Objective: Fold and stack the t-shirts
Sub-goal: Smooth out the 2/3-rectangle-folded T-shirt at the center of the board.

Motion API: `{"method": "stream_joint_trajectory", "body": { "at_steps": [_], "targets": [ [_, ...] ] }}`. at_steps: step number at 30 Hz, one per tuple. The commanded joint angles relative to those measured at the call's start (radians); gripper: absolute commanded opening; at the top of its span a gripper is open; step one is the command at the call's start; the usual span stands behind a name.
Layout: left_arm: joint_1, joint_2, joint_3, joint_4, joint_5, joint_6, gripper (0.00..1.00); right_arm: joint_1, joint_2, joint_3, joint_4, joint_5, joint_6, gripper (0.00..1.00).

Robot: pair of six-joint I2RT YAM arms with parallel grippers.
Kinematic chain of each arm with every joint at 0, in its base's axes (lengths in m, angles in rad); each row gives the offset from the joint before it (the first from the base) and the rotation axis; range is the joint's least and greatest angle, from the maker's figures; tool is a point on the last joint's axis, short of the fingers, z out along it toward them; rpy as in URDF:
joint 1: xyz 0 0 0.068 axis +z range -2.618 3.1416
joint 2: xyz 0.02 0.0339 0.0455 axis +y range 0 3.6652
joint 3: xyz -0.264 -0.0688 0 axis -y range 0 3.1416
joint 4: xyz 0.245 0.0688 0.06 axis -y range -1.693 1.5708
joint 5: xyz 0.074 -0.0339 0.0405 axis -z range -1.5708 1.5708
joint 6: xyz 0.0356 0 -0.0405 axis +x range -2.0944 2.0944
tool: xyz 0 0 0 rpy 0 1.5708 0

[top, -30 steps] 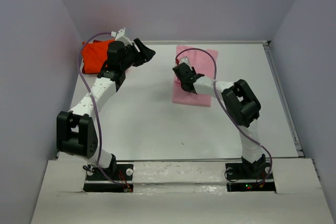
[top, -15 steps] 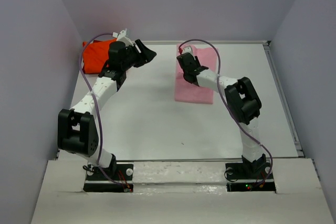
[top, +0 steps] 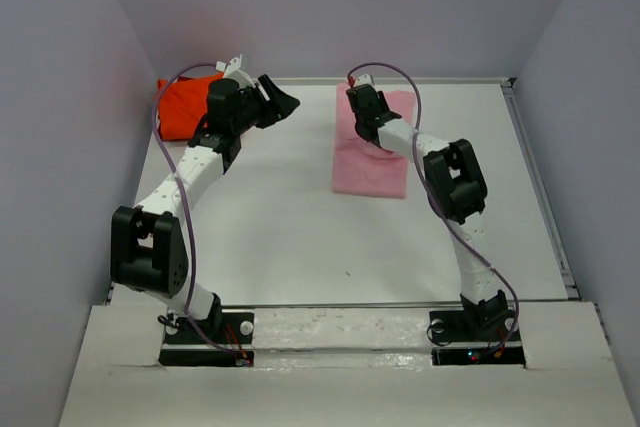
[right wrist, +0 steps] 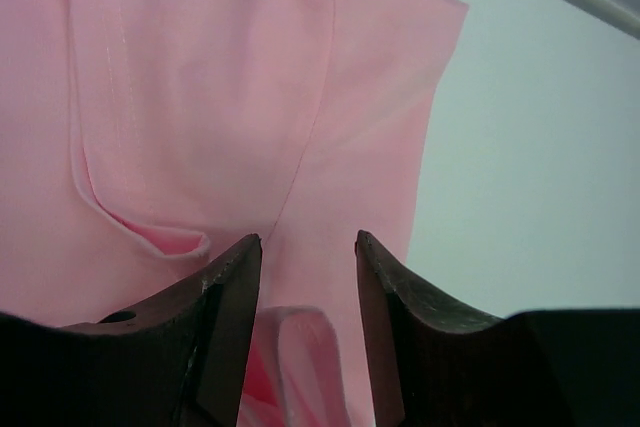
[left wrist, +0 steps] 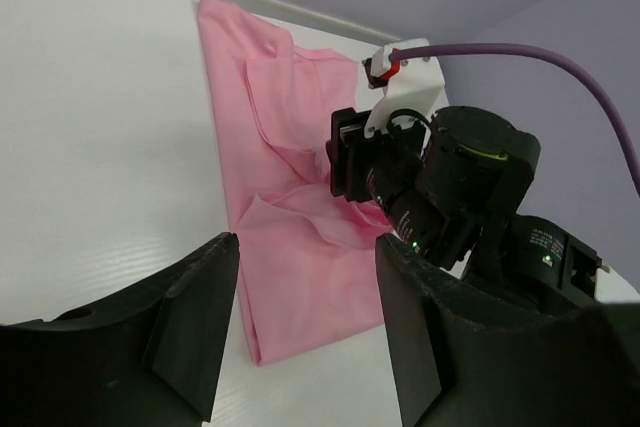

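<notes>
The light pink t-shirt lies folded into a long strip at the back middle of the white table. My right gripper hovers low over its far half, jaws open, with a small raised fold of pink cloth loose between the fingers; the shirt fills the left and middle of that wrist view. The bright orange-red t-shirt lies bunched in the back left corner. My left gripper is open and empty, held above the table between the two shirts, facing the pink shirt.
Grey walls close in the table on the left, back and right. A raised rim runs along the right and back edges. The right arm's wrist and purple cable show in the left wrist view. Bare table lies beside the pink shirt.
My right gripper has moved from the middle of the pink shirt toward its far end. The left arm and the orange-red shirt have stayed put.
</notes>
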Motion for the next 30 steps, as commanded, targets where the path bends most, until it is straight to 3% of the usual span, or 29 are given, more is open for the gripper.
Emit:
{"method": "stream_joint_trajectory", "body": {
  "at_steps": [1, 9, 21, 30],
  "targets": [
    [0.000, -0.005, -0.008, 0.047, 0.042, -0.015, 0.66, 0.006, -0.047, 0.100, 0.050, 0.025, -0.072, 0.49],
    [0.000, -0.008, -0.008, 0.050, 0.048, -0.012, 0.66, 0.006, -0.212, 0.024, 0.020, -0.013, -0.043, 0.49],
    [0.000, 0.001, -0.005, 0.047, 0.059, -0.003, 0.66, 0.122, -0.500, -0.448, -0.006, -0.160, 0.239, 0.48],
    [0.000, 0.011, -0.002, 0.041, 0.057, 0.000, 0.66, 0.170, -0.599, -0.637, 0.012, -0.263, 0.365, 0.48]
  ]
}}
